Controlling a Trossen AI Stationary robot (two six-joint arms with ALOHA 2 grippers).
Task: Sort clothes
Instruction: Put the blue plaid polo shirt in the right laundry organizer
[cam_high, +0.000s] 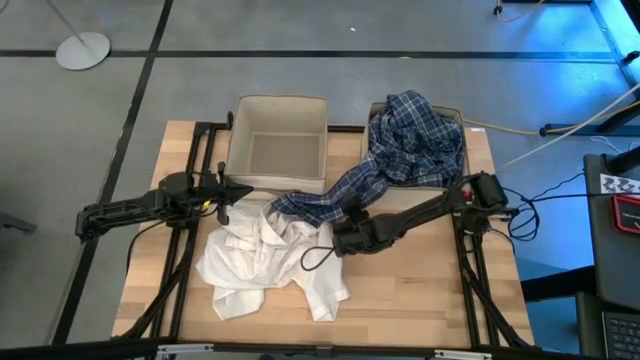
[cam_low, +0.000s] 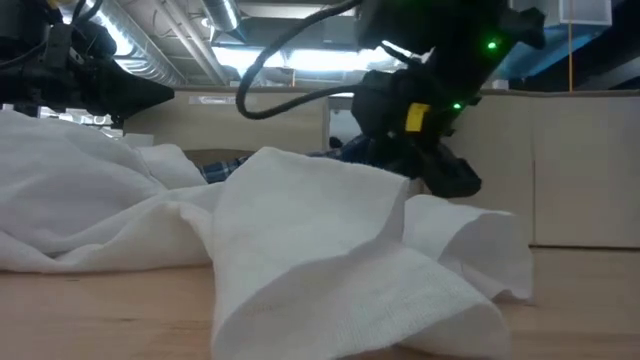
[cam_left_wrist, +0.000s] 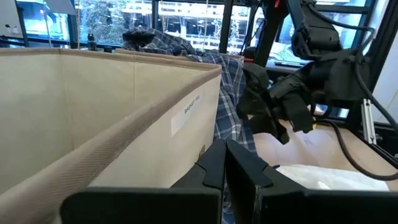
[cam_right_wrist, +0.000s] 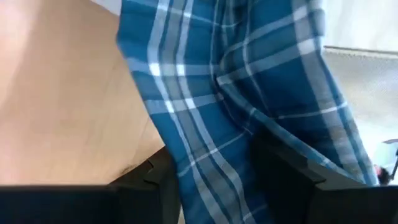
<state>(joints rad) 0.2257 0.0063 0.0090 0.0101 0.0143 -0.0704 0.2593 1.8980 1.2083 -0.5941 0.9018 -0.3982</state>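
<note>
A blue-and-white plaid shirt (cam_high: 400, 150) lies heaped in the right beige box (cam_high: 455, 120). One strip of it trails over the box's near wall onto the table (cam_high: 310, 203). A white shirt lies crumpled on the table in front of the boxes and fills the low view (cam_low: 320, 260). My right gripper (cam_high: 347, 222) is open over the trailing plaid strip (cam_right_wrist: 224, 124), one finger on each side of it. My left gripper (cam_left_wrist: 225, 165) is shut and empty, beside the left box's near wall (cam_left_wrist: 124, 118) and at the far left edge of the white shirt. No dark green or dark grey garment shows. My right gripper stands open astride the plaid strip (cam_right_wrist: 211, 168), coming from the table's right and slanting down. The cloth runs between the two fingers (cam_right_wrist: 280, 171) and lies slack on the table. I cannot tell whether the fingers touch it.
The left beige box (cam_high: 278, 145) stands open at the far middle of the table (cam_high: 420, 300), next to the right box. Bare wood lies near the front right. Black frame rails (cam_high: 185, 260) run along both sides of the table.
</note>
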